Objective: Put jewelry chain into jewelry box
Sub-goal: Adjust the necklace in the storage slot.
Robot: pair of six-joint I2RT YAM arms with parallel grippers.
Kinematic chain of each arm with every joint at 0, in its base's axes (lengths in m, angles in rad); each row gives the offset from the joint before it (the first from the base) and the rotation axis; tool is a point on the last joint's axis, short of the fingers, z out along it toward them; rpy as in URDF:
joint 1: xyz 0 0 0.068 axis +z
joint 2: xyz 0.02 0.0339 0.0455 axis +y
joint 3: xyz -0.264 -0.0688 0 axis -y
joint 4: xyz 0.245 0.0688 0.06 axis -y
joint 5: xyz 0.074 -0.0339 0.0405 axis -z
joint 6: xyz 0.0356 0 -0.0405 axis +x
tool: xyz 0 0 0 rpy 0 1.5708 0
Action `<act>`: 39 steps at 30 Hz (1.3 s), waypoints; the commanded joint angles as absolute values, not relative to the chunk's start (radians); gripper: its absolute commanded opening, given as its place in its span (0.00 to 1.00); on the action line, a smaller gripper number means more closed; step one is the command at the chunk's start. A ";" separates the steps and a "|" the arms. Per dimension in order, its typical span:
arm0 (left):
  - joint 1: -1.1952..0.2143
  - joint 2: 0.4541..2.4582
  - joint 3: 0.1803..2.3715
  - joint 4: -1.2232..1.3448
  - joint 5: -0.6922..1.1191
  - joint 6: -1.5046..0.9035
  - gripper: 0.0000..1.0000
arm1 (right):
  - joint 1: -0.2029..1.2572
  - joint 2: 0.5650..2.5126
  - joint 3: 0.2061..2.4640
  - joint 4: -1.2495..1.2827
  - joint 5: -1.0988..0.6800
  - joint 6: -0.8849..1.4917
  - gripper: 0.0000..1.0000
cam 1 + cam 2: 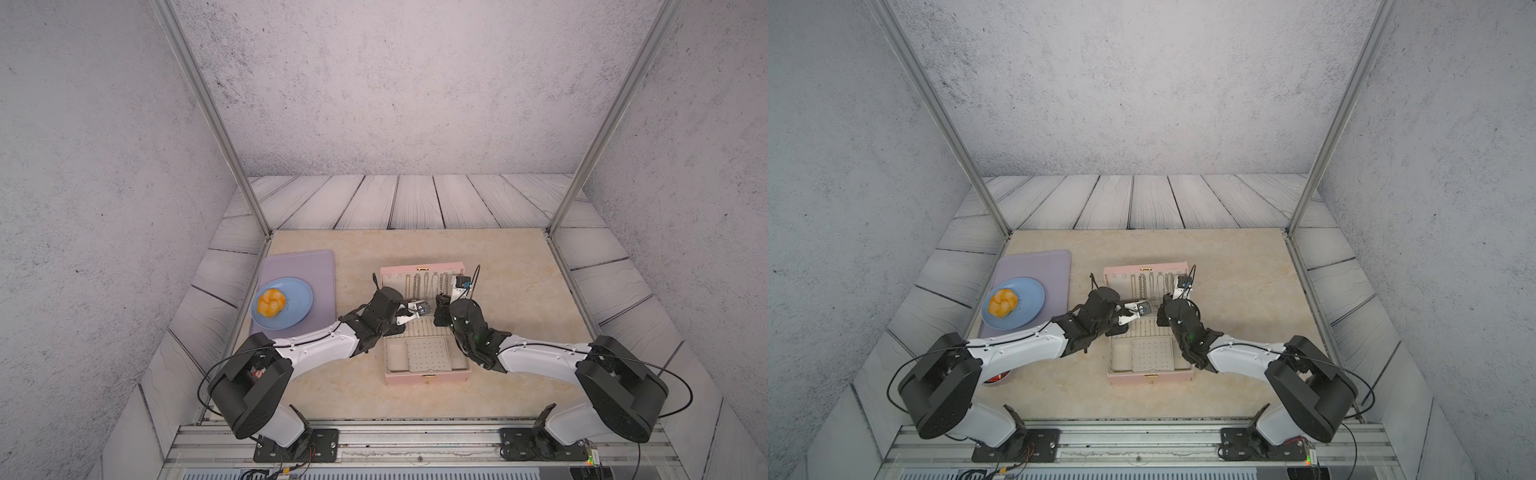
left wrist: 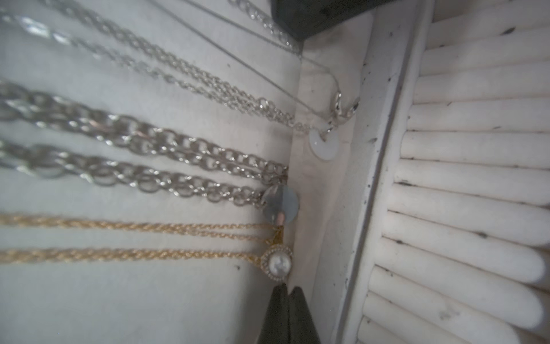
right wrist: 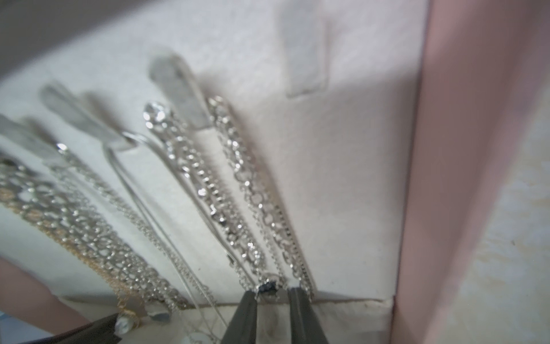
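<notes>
The pale pink jewelry box [image 1: 428, 377] [image 1: 1150, 377] lies open mid-table, its lid [image 1: 424, 268] leaning back with several chains on hooks. The jewelry chain [image 3: 253, 184], thin silver links, hangs from the second hook from the lid's pink side wall [image 3: 440, 178]. Its small dark pendant [image 3: 268, 287] sits just at the tips of my right gripper [image 3: 272, 293] [image 1: 456, 293], whose fingers stand a little apart. My left gripper [image 2: 288, 288] [image 1: 424, 309] is shut and empty, its tips just below a pearl pendant [image 2: 279, 263] on a gold chain.
Other necklaces hang in the lid: a heavy silver one [image 2: 166, 146] and finer ones. Cream ring rolls [image 2: 476, 149] and a perforated panel [image 1: 428, 353] fill the base. At the left a lilac tray [image 1: 307, 266] carries a blue plate [image 1: 297, 316] with a bun [image 1: 271, 303].
</notes>
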State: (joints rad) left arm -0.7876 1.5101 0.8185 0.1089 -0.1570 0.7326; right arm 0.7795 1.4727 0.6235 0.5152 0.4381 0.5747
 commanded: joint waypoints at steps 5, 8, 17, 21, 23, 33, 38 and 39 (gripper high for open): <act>-0.786 1.510 0.827 0.128 -0.171 0.708 0.00 | 0.772 1.474 0.638 0.566 0.436 0.553 0.14; -0.784 1.515 0.830 0.132 -0.180 0.699 0.00 | 0.773 1.448 0.622 0.558 0.414 0.559 0.12; -0.778 1.520 0.833 0.138 -0.196 0.688 0.00 | 0.773 1.364 0.599 0.462 0.379 0.576 0.07; -0.776 1.520 0.832 0.144 -0.194 0.683 0.00 | 0.772 1.345 0.586 0.426 0.369 0.587 0.06; -0.776 1.518 0.832 0.146 -0.193 0.683 0.00 | 0.772 1.340 0.574 0.427 0.359 0.596 0.05; -0.774 1.518 0.831 0.145 -0.195 0.684 0.00 | 0.772 1.337 0.548 0.434 0.333 0.603 0.05; -0.775 1.518 0.831 0.145 -0.193 0.684 0.00 | 0.772 1.355 0.548 0.439 0.328 0.603 0.04; -0.774 1.518 0.831 0.144 -0.193 0.684 0.00 | 0.772 1.358 0.548 0.440 0.328 0.602 0.04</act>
State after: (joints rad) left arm -0.7845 1.5124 0.8185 0.1169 -0.1787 0.6983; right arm 0.7750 1.3502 0.5591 0.4423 0.3386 0.5957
